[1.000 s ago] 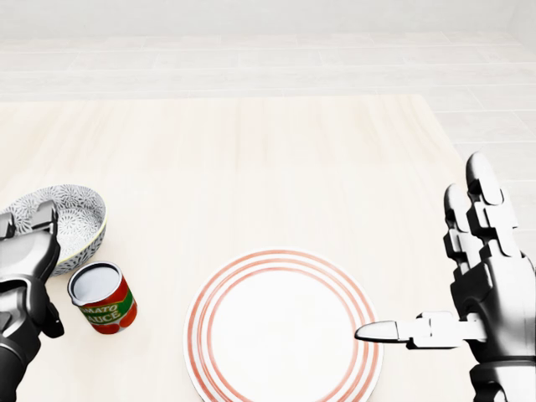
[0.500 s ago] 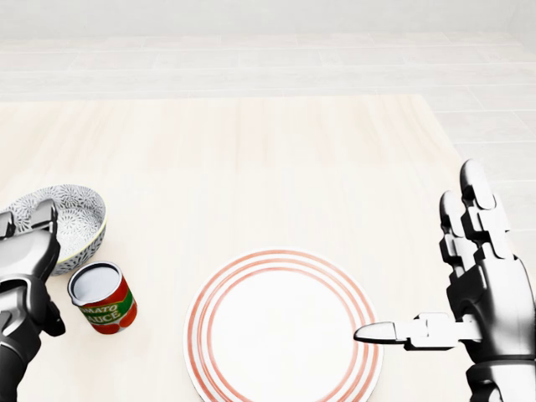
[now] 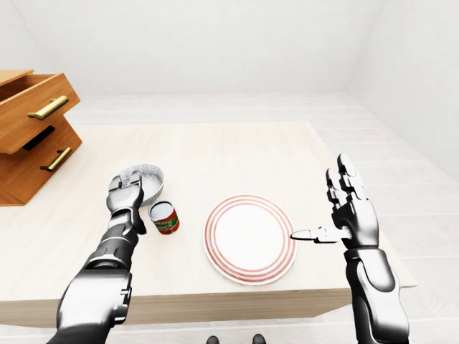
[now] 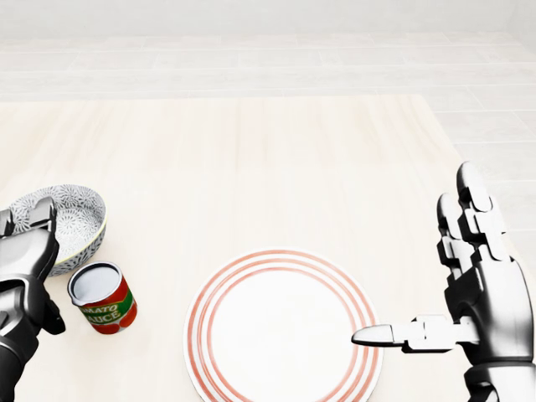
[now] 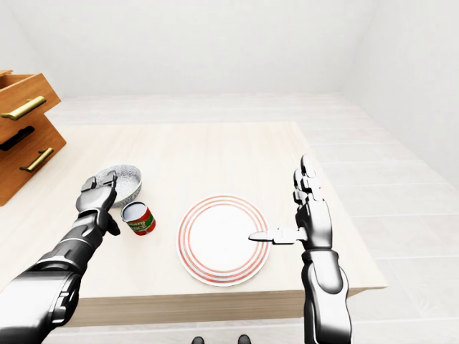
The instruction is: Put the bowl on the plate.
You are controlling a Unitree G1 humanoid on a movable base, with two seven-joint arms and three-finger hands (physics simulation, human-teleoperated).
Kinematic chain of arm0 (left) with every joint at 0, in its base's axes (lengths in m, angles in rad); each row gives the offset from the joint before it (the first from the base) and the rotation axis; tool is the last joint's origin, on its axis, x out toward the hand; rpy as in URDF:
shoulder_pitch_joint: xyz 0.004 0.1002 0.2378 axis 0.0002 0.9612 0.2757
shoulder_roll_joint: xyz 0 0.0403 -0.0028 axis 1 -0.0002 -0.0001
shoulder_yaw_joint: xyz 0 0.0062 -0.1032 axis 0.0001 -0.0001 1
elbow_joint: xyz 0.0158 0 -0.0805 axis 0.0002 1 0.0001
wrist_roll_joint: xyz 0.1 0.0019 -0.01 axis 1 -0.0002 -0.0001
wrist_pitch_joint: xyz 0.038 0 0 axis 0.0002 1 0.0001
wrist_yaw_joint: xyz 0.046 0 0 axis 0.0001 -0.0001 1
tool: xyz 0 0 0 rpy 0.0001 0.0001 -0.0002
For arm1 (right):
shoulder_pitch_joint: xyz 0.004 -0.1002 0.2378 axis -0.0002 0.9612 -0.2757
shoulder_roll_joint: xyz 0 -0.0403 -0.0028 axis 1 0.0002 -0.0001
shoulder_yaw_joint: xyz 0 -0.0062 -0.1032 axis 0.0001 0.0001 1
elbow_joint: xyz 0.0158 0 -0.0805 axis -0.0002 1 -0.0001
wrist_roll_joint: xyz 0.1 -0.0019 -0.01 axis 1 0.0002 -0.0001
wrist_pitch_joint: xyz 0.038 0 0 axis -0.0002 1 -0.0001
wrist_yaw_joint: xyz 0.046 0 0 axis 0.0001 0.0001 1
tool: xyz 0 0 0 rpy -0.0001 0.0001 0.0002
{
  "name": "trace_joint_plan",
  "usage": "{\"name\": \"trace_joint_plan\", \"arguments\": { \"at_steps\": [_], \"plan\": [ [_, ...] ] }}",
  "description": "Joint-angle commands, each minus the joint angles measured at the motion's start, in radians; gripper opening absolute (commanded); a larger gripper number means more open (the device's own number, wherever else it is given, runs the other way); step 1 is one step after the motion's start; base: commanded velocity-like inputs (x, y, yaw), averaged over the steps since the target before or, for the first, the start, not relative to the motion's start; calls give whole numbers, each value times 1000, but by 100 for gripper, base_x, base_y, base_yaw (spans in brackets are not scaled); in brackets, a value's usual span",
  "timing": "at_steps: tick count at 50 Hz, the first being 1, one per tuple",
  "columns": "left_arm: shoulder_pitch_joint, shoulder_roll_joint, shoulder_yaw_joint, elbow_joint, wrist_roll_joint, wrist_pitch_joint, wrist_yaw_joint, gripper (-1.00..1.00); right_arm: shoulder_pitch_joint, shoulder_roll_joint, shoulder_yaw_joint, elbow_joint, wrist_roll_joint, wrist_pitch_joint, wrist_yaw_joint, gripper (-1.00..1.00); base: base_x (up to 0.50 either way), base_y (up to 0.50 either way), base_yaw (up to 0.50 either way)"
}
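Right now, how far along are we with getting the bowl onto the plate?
Nothing is finished: the striped plate is empty and the patterned bowl sits beside the tomato sauce can. In hand: the left hand is at the bowl's rim, grip unclear; the right hand is open by the plate. Left: grasp, lift, place.

head view looks steeply down, close on the table (image 4: 293,167). both eye views take in a wider field, also looking steeply down on it. all three share the plate (image 4: 283,327), lower centre of frame.

Bare simulated room (home-like), pale wooden table (image 3: 229,147), wooden drawer chest (image 3: 29,136), white walls (image 3: 215,43)
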Motion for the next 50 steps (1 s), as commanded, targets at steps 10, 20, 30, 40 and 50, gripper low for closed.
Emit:
{"name": "trace_joint_plan", "arguments": {
  "at_steps": [10, 20, 30, 40, 50],
  "plan": [
    [2, -11, -3, 12, 6, -3, 7, 100, 5, 2, -1, -20, -7, 0, 2, 100, 0, 0, 0],
    [14, -12, -5, 18, 16, -1, 17, 100, 3, 3, 1, -3, -10, 0, 2, 100, 0, 0, 0],
    [18, -17, 1, 22, 13, -2, 20, 100, 3, 3, 3, 6, -12, 0, 1, 100, 0, 0, 0],
    [26, -27, 7, 31, 7, -12, 30, 100, 9, 3, 2, 10, -16, 0, 2, 100, 0, 0, 0],
    [32, -28, 5, 30, 12, -13, 31, 100, 4, 4, 8, 15, -21, 0, -2, 100, 0, 0, 0]
  ]
}}
